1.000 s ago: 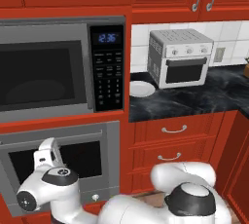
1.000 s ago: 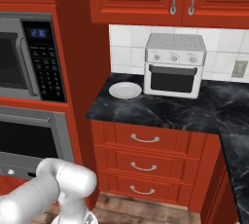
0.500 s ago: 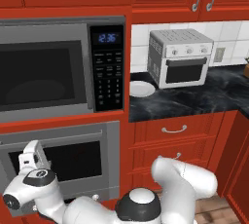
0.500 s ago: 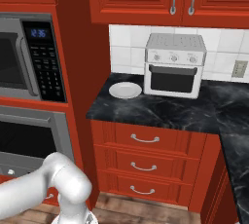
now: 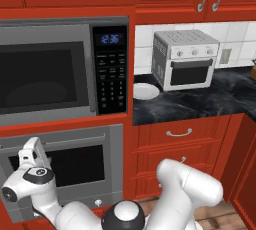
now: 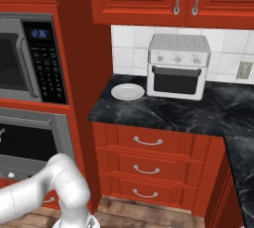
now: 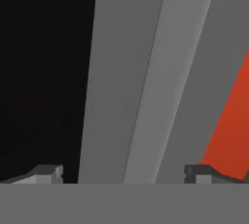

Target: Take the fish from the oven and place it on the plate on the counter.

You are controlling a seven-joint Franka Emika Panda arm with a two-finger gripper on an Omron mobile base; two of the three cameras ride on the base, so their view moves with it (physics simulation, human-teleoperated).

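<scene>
Hand view: gripper released, jaws spread wide, empty, close against the oven door's steel frame beside its dark glass. Left base view: oven door closed at 7 o'clock; fish hidden. Plate rests on the counter, at 9 o'clock of the toaster oven.
</scene>
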